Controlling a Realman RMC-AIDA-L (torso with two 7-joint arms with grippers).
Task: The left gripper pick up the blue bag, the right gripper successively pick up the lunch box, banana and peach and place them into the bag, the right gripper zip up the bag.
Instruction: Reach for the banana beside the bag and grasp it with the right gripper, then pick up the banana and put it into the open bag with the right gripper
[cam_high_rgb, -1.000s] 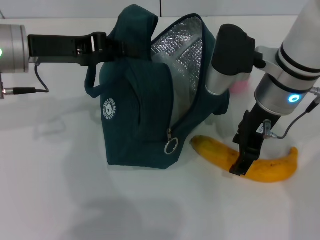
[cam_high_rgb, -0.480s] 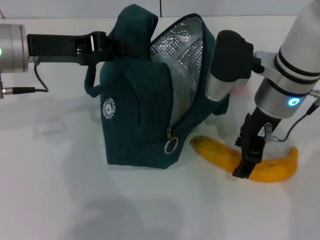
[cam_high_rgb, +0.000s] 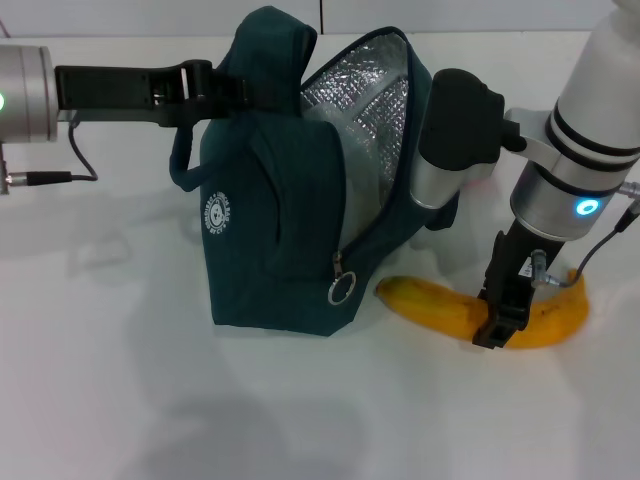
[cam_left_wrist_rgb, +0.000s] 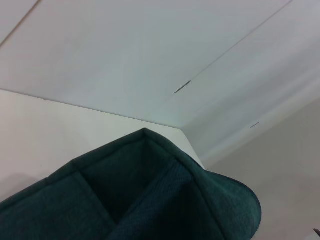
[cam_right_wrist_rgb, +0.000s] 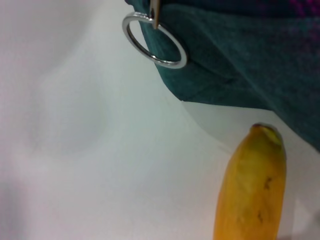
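Banana (cam_high_rgb: 440, 308), long, curved and yellow, lies on the white table (cam_high_rgb: 150, 400) beside the teal fabric bag (cam_high_rgb: 270, 240), which your left gripper (cam_high_rgb: 195, 85) holds up by a handle. Your right gripper (cam_high_rgb: 497, 322) straddles the banana mid-length; clamp there and lift level.

Blue bag (cam_high_rgb: 270, 240): matt woven cloth, dark teal; lining (cam_high_rgb: 360, 100) crinkled silver foil, reflective. Zipper pull ring (cam_right_wrist_rgb: 155, 41): polished metal, at 5 o'clock on the bag's front. Banana (cam_high_rgb: 450, 310): smooth, waxy yellow skin (small dark specks). Right gripper (cam_high_rgb: 497, 325): matt black metal. Left gripper (cam_high_rgb: 215, 88): same black finish. Table (cam_high_rgb: 150, 400): smooth white, faint sheen.
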